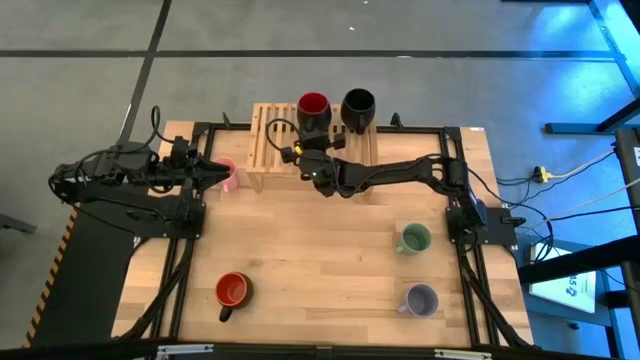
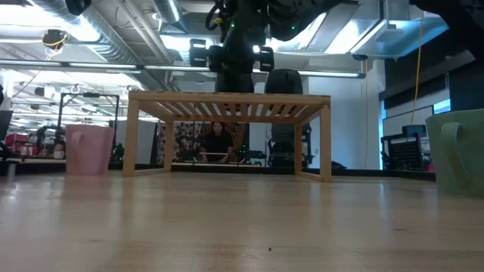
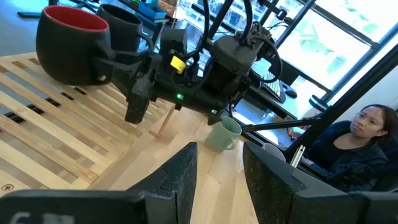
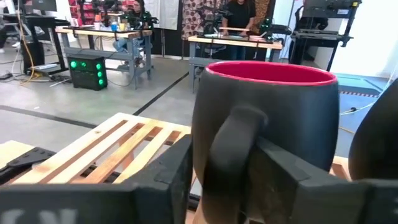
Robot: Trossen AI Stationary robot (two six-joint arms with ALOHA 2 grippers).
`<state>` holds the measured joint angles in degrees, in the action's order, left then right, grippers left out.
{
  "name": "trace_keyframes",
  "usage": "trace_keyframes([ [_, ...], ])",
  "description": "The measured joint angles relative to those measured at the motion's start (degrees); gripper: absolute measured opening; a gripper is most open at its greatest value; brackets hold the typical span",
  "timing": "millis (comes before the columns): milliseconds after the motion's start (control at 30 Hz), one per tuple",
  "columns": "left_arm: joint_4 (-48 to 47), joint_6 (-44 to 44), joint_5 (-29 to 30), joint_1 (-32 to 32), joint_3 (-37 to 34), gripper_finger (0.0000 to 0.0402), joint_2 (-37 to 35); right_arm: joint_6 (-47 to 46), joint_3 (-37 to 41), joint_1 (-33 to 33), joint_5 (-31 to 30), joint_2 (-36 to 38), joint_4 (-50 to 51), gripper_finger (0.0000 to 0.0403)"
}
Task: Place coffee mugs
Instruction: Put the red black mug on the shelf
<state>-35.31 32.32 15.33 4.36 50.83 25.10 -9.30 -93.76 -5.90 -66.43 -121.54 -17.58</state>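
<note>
A dark red mug [image 1: 313, 108], dark outside and red inside, stands on the far wooden slat rack [image 1: 268, 140], beside the black mug [image 1: 358, 106]. My right gripper [image 1: 311, 143] reaches from the near side and is opening around the red mug's handle. My left gripper [image 1: 218, 174] is open at the table's left, by the pink mug [image 1: 230, 178], which stands on the table left of the rack; no touch shows. The green mug [image 1: 412, 238], lavender mug [image 1: 422, 300] and orange mug [image 1: 232, 290] stand upright on the table. My right gripper is letting go of the dark red mug, its handle [image 4: 231, 140] still between the two fingers [image 4: 273, 165]. The fingers come level from the table's near side, one on either side of the handle. The mug is upright, its base on the rack's slats [image 3: 74, 93].
The rack [image 2: 227, 98] is a low slatted bench with open room beneath it. The black mug [image 4: 379, 143] is close on the red mug's right. Bare wood lies in the table's middle. People sit beyond the table [image 3: 367, 137].
</note>
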Motion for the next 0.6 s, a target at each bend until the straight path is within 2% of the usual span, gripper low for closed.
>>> trace_keyframes([
  [433,0.0,0.0,0.0,0.0,0.0,0.0124,0.0,0.6,0.0,0.6,-2.4,0.0,0.2,0.0218],
  [600,0.0,0.0,0.0,0.0,0.0,0.0124,0.0,1.7,0.0,2.2,-5.4,0.3,0.2,0.0233],
])
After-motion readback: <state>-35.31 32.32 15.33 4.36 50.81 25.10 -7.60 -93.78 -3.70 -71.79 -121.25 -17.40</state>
